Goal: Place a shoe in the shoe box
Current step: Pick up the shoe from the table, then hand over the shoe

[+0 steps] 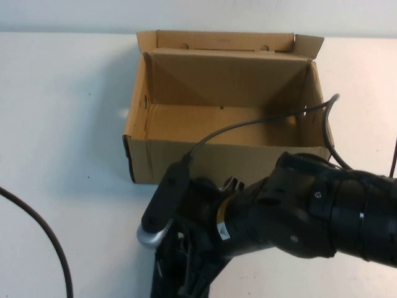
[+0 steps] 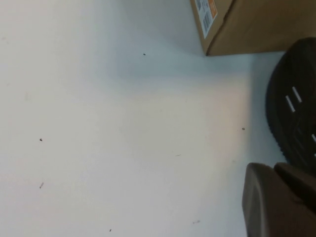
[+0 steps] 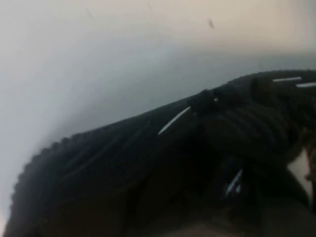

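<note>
The brown cardboard shoe box stands open and empty at the table's middle back, flaps upright. One corner of it, with a printed label, shows in the left wrist view. The black mesh shoe with silver-white dashes fills the right wrist view at very close range. Its side also shows in the left wrist view, on the table just in front of the box. My right arm reaches down in front of the box and its gripper has closed on the shoe, which the arm hides in the high view. My left gripper hovers high beside the shoe.
A white table spreads to the left of the box. A dark cable curves over its front left. A grey cable from the right arm arches over the box's front wall.
</note>
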You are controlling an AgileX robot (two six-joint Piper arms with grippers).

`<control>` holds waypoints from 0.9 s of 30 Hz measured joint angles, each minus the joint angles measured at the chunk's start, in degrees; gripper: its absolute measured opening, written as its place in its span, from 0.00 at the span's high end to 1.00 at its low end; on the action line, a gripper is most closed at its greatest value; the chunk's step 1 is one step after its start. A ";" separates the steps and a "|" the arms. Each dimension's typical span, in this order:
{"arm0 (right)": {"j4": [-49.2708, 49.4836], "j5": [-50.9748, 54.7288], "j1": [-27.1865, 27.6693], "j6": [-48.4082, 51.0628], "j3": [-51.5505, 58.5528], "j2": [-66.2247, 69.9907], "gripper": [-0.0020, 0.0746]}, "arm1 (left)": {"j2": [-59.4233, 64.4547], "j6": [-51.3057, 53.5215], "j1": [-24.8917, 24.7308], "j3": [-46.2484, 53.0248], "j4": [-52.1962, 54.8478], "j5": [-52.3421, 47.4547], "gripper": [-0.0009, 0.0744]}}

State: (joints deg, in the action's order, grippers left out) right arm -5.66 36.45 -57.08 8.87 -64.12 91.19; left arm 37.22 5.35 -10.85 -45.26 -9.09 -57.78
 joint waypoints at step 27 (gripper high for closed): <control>4.80 20.97 0.00 -12.96 -30.49 0.39 0.97 | -3.89 12.93 0.00 -6.42 -5.32 2.71 0.21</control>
State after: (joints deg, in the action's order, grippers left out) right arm -0.87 57.42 -57.08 -4.09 -94.61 91.57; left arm 33.34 18.27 -10.85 -51.68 -14.40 -55.08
